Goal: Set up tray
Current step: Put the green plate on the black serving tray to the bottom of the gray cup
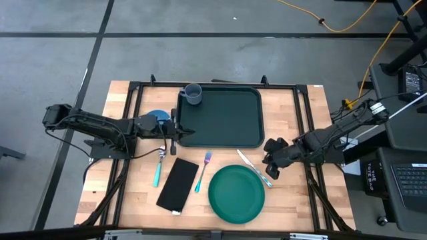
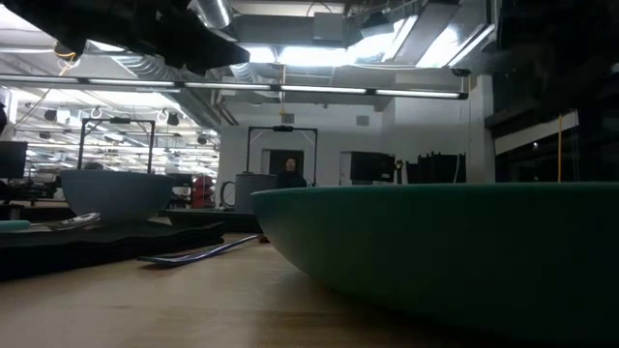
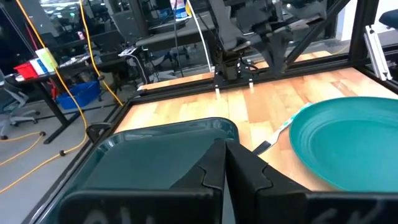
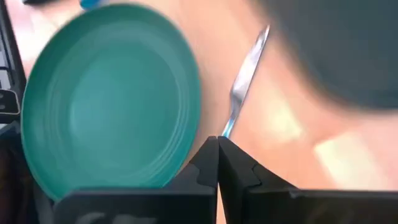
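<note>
The dark green tray [image 1: 223, 117] lies at the table's middle far side, with a grey cup [image 1: 193, 94] standing in its far left corner. My left gripper [image 1: 175, 137] is shut and points about level across the tray's left rim [image 3: 155, 155], by the near left corner. My right gripper [image 1: 270, 170] is shut and slants down over the bare wood. It hangs just right of a blue-handled knife [image 4: 245, 81], near the round green plate [image 4: 112, 93], with nothing between its fingers. My left gripper has its shut fingers [image 3: 214, 171] over the tray's left rim [image 3: 186, 180], coming level from the table's left. The fingers are well above the rim and do not touch it.
Near the front edge lie a teal-handled spoon [image 1: 158, 170], a flat black rectangle [image 1: 178, 185], a blue-handled fork [image 1: 203, 170] and the plate [image 1: 236, 193]. A blue bowl [image 1: 158, 119] sits left of the tray. A black frame [image 1: 220, 85] rings the table.
</note>
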Robot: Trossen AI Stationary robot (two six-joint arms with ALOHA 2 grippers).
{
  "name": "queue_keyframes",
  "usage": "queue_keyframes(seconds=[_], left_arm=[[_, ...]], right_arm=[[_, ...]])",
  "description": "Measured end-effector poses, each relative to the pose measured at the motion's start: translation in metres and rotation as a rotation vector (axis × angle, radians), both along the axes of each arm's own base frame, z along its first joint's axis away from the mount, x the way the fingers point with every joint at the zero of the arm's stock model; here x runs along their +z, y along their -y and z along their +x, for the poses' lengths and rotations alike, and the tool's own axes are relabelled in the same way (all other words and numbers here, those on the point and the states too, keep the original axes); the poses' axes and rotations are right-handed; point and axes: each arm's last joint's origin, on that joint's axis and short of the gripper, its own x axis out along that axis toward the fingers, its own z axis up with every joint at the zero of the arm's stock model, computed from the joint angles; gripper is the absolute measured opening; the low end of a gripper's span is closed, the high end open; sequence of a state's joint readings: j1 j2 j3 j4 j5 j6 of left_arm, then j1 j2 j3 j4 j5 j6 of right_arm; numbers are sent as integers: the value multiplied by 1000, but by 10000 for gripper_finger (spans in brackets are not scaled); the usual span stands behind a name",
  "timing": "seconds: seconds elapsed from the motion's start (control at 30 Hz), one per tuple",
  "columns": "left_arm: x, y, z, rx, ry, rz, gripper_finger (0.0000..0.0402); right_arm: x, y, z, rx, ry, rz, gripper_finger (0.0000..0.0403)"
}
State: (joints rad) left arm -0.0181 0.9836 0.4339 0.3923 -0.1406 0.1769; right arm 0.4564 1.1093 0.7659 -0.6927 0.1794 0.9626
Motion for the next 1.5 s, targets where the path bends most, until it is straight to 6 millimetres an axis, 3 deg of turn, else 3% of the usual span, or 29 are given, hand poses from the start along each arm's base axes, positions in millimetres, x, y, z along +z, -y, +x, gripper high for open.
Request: queue_keyframes(seconds=[0.17, 0.5, 1.03, 1.5], left_arm=[[0, 0, 0, 4, 0, 2, 4], [0, -1, 0, 25, -1, 5, 6], [0, -1, 0, 25, -4, 5, 5], [0, -1, 0, 22, -4, 5, 3]], right_arm=[[-10, -7, 9, -1, -85, 72, 11], [-28, -12, 18, 19, -168, 28, 13], [-36, -18, 30, -25, -136, 76, 18], [-53, -22, 38, -52, -185, 64, 132]])
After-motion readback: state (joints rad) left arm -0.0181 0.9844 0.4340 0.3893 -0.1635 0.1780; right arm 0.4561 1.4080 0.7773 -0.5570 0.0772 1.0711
